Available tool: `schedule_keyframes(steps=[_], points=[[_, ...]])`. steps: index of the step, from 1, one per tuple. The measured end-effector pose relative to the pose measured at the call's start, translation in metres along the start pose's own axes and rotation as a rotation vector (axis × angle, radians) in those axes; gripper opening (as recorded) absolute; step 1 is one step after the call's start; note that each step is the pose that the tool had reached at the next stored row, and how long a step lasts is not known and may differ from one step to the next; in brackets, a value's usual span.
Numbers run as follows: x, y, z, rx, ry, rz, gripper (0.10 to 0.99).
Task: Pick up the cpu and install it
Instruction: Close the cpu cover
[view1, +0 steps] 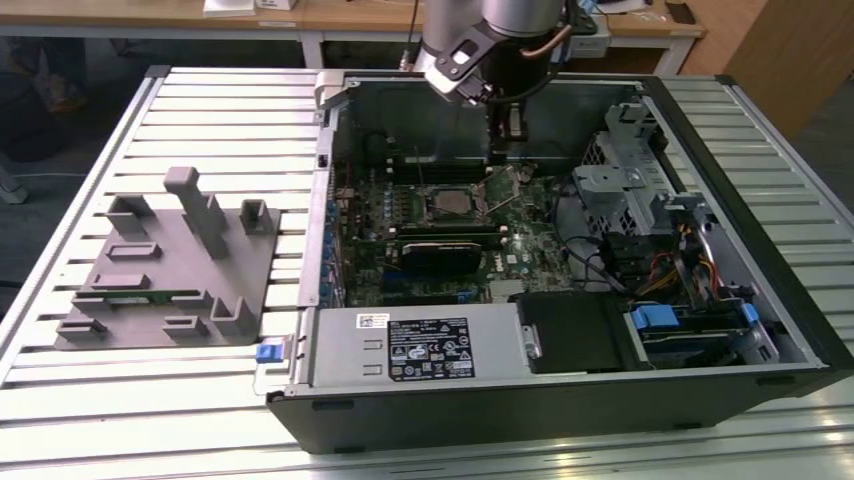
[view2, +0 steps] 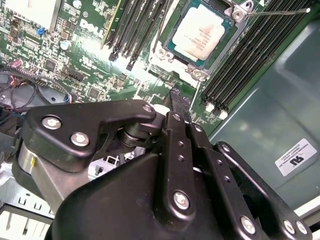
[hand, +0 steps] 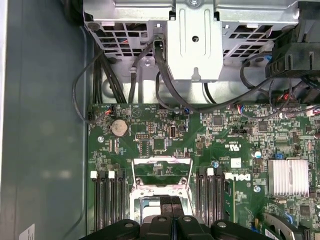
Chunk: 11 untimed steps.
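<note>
The cpu (view2: 202, 32), a small square chip with a pale silver top, lies flat in its socket on the green motherboard (view2: 95, 60). The socket's thin metal lever (view2: 275, 11) stands free beside it. In the exterior view the socket (view1: 449, 205) sits mid-board inside the open computer case (view1: 747, 200). My gripper (view1: 505, 152) hangs just over the board, a little toward the exterior view's right of the socket. Its black fingers (view2: 179, 107) are pressed together with nothing between them. In the first wrist view the shut fingertips (hand: 172, 210) overlap the socket's raised metal frame (hand: 161, 172).
A grey plastic tray (view1: 167, 270) with upright posts lies on the slatted table at the exterior view's left. Inside the case are a black ridged block (view1: 438, 255), a labelled power supply (view1: 420, 345), a metal drive cage (view1: 627, 180) with cables, and memory slots (view2: 250, 55) beside the socket.
</note>
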<state>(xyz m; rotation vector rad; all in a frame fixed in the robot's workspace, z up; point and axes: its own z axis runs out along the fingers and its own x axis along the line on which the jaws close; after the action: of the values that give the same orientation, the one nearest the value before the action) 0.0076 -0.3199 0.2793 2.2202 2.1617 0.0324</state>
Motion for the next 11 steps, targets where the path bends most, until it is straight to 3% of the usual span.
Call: schedule_keyframes(steps=[11], points=[[0.0004, 0.0097, 0.0055, 0.0, 0.001, -0.018, 0.106]])
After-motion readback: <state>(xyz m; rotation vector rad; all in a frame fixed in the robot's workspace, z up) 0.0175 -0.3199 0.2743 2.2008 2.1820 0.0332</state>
